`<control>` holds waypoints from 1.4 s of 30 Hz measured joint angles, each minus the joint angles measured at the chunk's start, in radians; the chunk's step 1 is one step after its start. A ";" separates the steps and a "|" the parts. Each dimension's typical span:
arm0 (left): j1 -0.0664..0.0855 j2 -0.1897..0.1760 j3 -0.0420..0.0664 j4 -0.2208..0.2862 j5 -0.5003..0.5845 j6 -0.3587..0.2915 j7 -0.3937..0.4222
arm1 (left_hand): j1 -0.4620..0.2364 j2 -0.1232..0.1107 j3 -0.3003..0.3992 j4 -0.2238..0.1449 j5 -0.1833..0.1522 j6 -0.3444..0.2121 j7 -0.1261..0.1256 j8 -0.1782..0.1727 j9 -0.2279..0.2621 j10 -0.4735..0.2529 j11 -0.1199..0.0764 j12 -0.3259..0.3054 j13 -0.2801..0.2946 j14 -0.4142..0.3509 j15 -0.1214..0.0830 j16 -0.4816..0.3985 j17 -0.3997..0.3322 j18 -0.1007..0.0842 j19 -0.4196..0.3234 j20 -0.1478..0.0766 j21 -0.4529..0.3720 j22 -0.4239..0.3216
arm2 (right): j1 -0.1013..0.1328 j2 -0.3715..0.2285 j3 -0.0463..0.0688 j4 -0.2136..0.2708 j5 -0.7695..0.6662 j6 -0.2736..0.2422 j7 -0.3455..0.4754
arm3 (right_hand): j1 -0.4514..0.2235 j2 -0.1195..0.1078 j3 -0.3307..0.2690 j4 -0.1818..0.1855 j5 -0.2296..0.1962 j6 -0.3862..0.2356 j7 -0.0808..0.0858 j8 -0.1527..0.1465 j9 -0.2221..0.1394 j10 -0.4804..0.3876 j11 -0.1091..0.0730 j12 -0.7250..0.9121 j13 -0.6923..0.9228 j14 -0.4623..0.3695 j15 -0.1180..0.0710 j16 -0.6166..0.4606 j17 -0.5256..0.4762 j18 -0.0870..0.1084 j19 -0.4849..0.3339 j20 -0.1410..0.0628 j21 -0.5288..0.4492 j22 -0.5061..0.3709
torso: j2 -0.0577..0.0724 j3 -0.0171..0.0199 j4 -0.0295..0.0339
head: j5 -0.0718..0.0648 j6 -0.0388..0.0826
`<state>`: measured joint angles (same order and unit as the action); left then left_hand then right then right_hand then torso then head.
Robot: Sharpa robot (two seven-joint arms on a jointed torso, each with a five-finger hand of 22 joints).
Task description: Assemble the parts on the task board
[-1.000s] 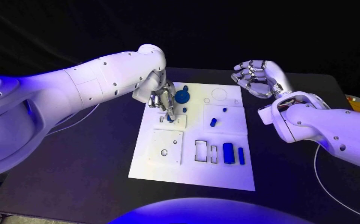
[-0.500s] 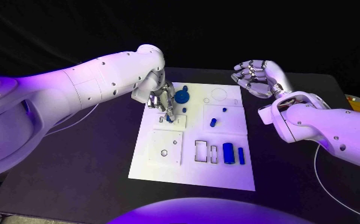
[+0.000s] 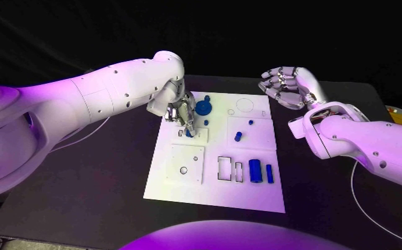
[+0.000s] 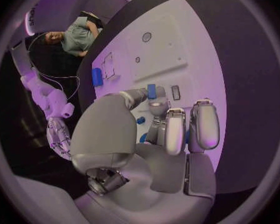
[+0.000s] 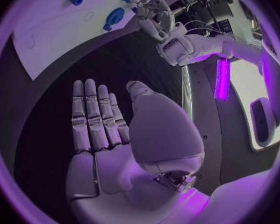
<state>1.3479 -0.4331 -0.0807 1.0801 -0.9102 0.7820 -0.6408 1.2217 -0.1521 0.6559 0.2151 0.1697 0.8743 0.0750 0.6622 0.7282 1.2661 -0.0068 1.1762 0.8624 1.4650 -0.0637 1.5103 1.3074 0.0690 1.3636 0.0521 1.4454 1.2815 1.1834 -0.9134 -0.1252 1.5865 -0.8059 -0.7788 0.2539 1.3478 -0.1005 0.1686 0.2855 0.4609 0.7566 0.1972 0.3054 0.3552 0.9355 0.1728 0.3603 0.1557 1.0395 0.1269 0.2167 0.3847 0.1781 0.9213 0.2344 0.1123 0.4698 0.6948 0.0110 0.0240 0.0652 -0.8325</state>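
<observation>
The white task board [image 3: 216, 187] lies in the middle of the black table. My left hand [image 3: 179, 112] hovers low over its far left corner and pinches a small blue part [image 4: 151, 90] between thumb and fingertips [image 4: 157, 106], just above a small square inset [image 3: 191, 135]. A round blue part [image 3: 204, 108] lies right beside that hand. My right hand [image 3: 288, 88] is raised beyond the board's far right corner, fingers [image 5: 94, 115] half open, holding nothing.
Small blue pegs [image 3: 238, 136] stand mid-board, and two blue cylinders [image 3: 254, 171] lie next to rectangular slots [image 3: 225, 168] near the front. A thin cable [image 3: 364, 203] runs along the table at the right.
My left hand has stayed in place above the board with the small blue part. The right hand has stayed in place.
</observation>
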 measured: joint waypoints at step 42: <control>-0.009 -0.023 0.002 0.033 -0.021 -0.075 0.015 | -0.026 0.000 0.011 0.011 0.002 0.020 -0.010 0.009 0.023 0.016 -0.001 0.009 0.010 0.000 0.000 0.000 0.000 0.000 0.012 -0.005 0.008 0.013 | 0.000 0.001 0.000 -0.003 0.000 0.002 -0.001 | 0.000 0.000 0.003 0.003 0.000 0.000 0.000 0.004 -0.001 0.000 0.000 0.000 -0.005 0.000 0.000 -0.004 -0.004 0.000 0.000 0.000 -0.004 -0.005 | 0.000 0.0002 -0.0012 | 0.000 0.002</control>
<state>1.3387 -0.4557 -0.0791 1.1127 -0.9317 0.7074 -0.6257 1.1956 -0.1519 0.6669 0.2262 0.1721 0.8947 0.0652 0.6713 0.7511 1.2820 -0.0083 1.1850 0.8724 1.4650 -0.0637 1.5102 1.3074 0.0690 1.3759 0.0466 1.4532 1.2942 1.1831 -0.9125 -0.1252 1.5833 -0.8059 -0.7770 0.2527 1.3478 -0.1005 0.1714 0.2883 0.4608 0.7568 0.1970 0.3092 0.3545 0.9355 0.1728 0.3603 0.1503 1.0395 0.1268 0.2129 0.3807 0.1780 0.9213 0.2343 0.1082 0.4650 0.6951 0.0112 0.0228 0.0654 -0.8302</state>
